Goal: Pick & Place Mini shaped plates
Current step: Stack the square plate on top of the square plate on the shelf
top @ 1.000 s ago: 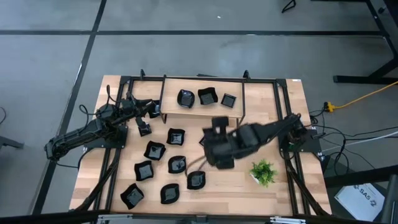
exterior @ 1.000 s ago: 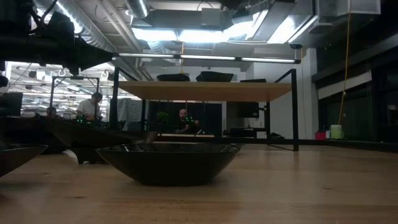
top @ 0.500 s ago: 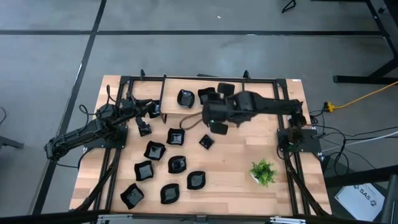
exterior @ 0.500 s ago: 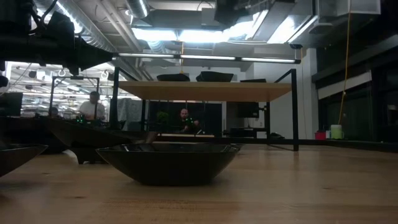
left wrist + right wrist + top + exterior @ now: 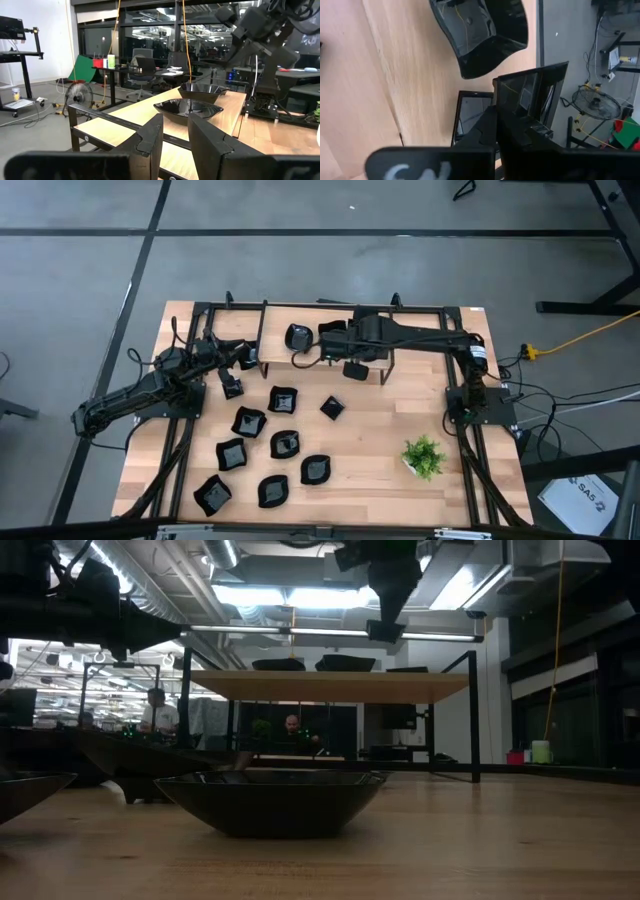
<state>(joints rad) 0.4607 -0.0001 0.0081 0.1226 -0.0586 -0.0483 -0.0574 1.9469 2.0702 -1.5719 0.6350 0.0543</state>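
My right pincer (image 5: 496,116) is clenched on a small glossy black square plate (image 5: 532,97), held above the raised light wooden shelf (image 5: 320,358); another black dish (image 5: 480,35) sits just ahead. My left pincer (image 5: 175,132) waits parted, empty, beside the shelf's end.

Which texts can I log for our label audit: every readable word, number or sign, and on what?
"SA5": on the white sheet on the floor by the table's corner; the print after it is too blurred.
White marks on the right wrist casing: cut off, unreadable.
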